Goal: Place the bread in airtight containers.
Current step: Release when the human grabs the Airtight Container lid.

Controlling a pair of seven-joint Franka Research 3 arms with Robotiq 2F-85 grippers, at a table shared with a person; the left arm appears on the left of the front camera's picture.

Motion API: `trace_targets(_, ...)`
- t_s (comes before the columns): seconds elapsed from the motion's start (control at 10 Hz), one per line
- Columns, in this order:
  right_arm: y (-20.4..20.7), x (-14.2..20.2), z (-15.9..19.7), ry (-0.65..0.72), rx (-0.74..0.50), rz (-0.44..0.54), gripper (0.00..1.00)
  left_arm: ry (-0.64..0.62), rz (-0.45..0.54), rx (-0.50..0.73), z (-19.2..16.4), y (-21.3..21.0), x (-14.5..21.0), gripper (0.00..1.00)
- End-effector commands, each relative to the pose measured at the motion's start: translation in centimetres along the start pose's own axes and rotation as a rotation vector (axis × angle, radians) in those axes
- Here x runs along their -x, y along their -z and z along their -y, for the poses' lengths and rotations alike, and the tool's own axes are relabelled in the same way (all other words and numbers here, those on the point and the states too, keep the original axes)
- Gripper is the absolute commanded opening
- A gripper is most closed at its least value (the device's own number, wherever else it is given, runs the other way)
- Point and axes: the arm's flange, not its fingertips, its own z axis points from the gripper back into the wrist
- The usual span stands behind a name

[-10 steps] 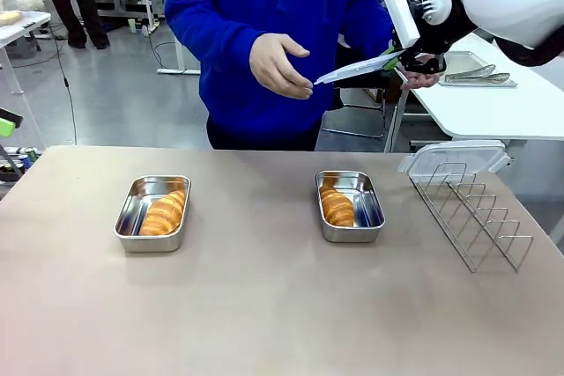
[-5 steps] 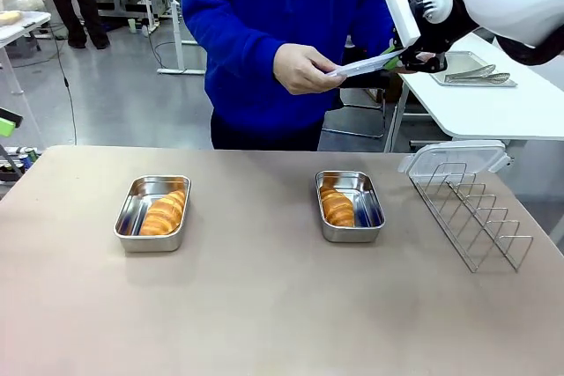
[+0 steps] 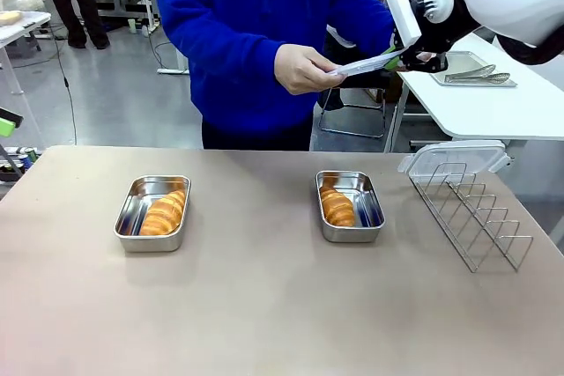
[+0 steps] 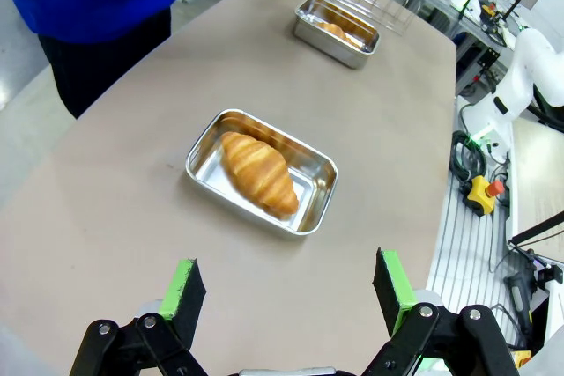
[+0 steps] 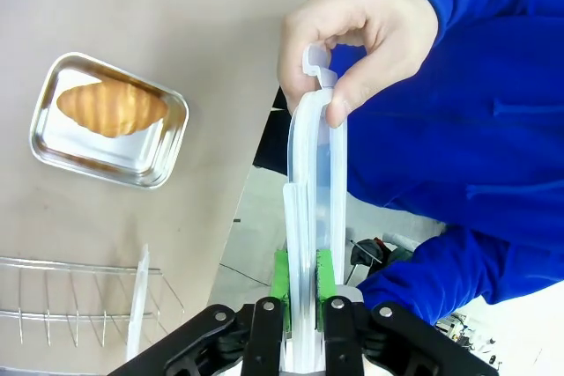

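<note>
Person's hand [image 3: 304,69] has just gripped the lid [image 3: 363,64] clamped in the right tool [image 5: 300,275], so handover for sealing looks near; left tool [image 4: 286,292] released.

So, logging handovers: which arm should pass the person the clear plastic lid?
Right: the right gripper is shut on the clear plastic lid, the person's hand holds its far end; the left gripper is open.

The left gripper [image 4: 286,286], jaws wide apart, hovers over the counter [image 4: 106,209] near a steel tin [image 4: 245,203] holding a croissant [image 4: 257,172], with a second tin [image 4: 335,47] farther off.
</note>
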Motion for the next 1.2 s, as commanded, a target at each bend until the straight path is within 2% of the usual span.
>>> trace_targets(0.0, -0.4, -0.1, -0.2, 0.013, 0.009, 0.011, 0.12, 0.017, 0.001, 0.009, 0.2, -0.2, 0.0, 1.00)
trace_targets(0.5, -0.4, -0.1, -0.2, 0.013, 0.009, 0.011, 0.12, 0.017, 0.001, 0.009, 0.2, -0.2, 0.0, 1.00)
trace_targets(0.6, -0.1, 0.0, 0.0, -0.001, 0.002, 0.000, 0.67, 0.017, 0.001, 0.009, 0.2, -0.2, 0.0, 1.00)
trace_targets(0.7, -0.1, 0.0, 0.3, 0.034, -0.005, -0.028, 0.69, 0.017, 0.001, 0.009, 0.2, -0.2, 0.0, 1.00)
trace_targets(0.8, -0.5, -0.1, 0.6, 0.059, -0.013, -0.041, 1.00, 0.017, 0.001, 0.009, 0.2, -0.2, 0.0, 1.00)
trace_targets(1.0, -2.9, 0.4, 1.4, 0.165, -0.021, -0.066, 1.00, 0.017, 0.001, 0.009, 0.2, -0.2, 0.0, 1.00)
trace_targets(1.1, -4.4, 1.6, 1.7, 0.332, -0.040, -0.044, 0.93, 0.017, 0.001, 0.009, 0.2, -0.2, 0.0, 1.00)
